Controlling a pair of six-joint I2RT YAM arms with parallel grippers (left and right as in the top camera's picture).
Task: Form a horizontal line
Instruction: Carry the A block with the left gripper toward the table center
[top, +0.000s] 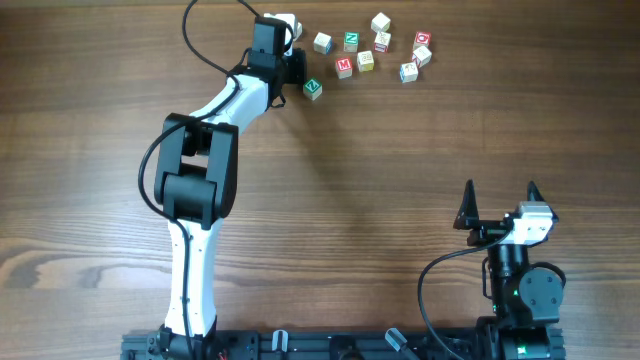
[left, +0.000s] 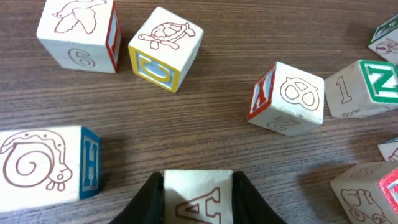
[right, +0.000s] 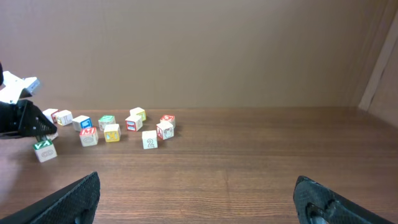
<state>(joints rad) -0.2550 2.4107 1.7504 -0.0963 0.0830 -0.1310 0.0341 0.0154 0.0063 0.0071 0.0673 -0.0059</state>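
The pale cube with a green mark (top: 313, 89) lies lowest of the group. The red M cube (top: 344, 68) and the yellow-faced cube (top: 366, 60) sit side by side up and to its right. All three also show in the right wrist view: the green-mark cube (right: 43, 150), the M cube (right: 88, 135) and the yellow cube (right: 112, 132). My left gripper (top: 292, 66) is just up and left of the green-mark cube. In the left wrist view my left gripper (left: 198, 179) is shut on a pale cube with a red A (left: 198, 202). My right gripper (top: 500, 192) (right: 196, 199) is open and empty near the front right.
Other cubes are scattered at the back: a green-faced cube (top: 351, 41), pale cubes (top: 322, 42) (top: 380, 22) and red-lettered ones (top: 422, 38). In the left wrist view a snail cube (left: 43, 165) lies left of the jaws and a yellow-framed turtle cube (left: 166, 48) lies ahead.
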